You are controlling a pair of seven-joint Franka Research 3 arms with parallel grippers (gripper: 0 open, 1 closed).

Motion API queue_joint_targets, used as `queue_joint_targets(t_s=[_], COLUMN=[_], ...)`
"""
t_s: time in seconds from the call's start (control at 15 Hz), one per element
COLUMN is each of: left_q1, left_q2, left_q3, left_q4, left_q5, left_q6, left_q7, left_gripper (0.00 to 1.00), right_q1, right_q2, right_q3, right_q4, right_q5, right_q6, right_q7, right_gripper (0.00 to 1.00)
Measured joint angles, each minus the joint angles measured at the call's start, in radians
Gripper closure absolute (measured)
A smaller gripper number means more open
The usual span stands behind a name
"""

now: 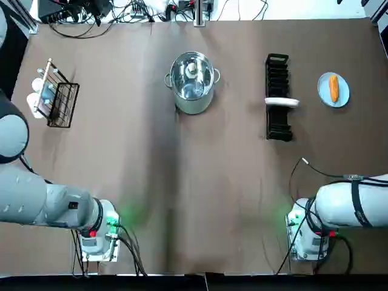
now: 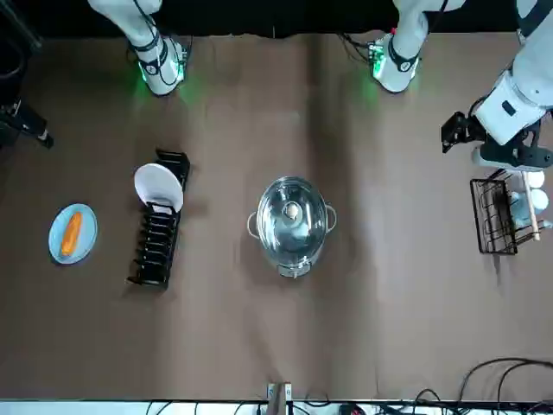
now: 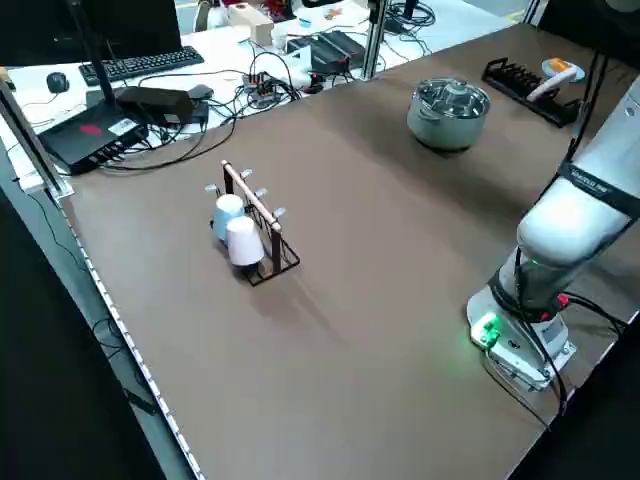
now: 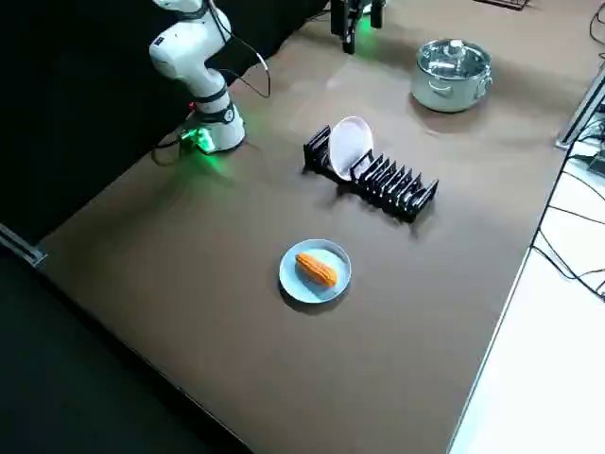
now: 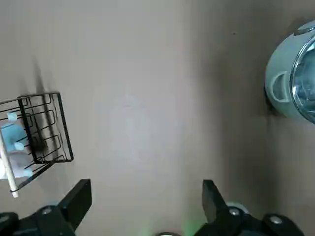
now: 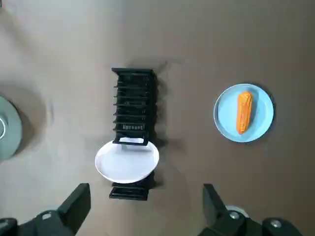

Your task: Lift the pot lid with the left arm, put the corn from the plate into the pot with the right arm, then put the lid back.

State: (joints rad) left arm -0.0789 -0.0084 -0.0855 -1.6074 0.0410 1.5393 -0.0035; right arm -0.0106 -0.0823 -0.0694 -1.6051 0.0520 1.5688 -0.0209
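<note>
Both claws wide open, empty: left gripper (image 5: 146, 201), right gripper (image 6: 146, 201) parked high. Lid (image 1: 191, 71) sits on pot (image 1: 193, 106), top centre in top view; corn (image 1: 333, 88) on plate (image 1: 343, 94), upper right. Risks imo: lid knob small/shiny, off-centre pinch prob slips; carry corn low n you clip dish rack (image 1: 277, 121) btw them.

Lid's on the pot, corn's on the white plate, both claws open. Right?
Wrong plate: the corn lies on the blue plate, not the white plate in the rack; see the right wrist view. The lid is on the pot; left claw and right claw are open.
</note>
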Motion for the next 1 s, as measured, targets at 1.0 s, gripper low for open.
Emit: queue_joint_targets(t_s=[1.0], left_q1=[-0.237], left_q2=[0.134], left_q3=[-0.027], left_q4=[0.001], left_q5=[-0.039], left_q6=[0.016], left_q7=[-0.209], left_gripper=[0.0], right_q1=[0.002], right_q2=[0.0], right_q3=[0.008], right_q4=[-0.024], right_q5=[0.0], right_q6=[0.003], right_q7=[0.002], right_gripper=[0.0])
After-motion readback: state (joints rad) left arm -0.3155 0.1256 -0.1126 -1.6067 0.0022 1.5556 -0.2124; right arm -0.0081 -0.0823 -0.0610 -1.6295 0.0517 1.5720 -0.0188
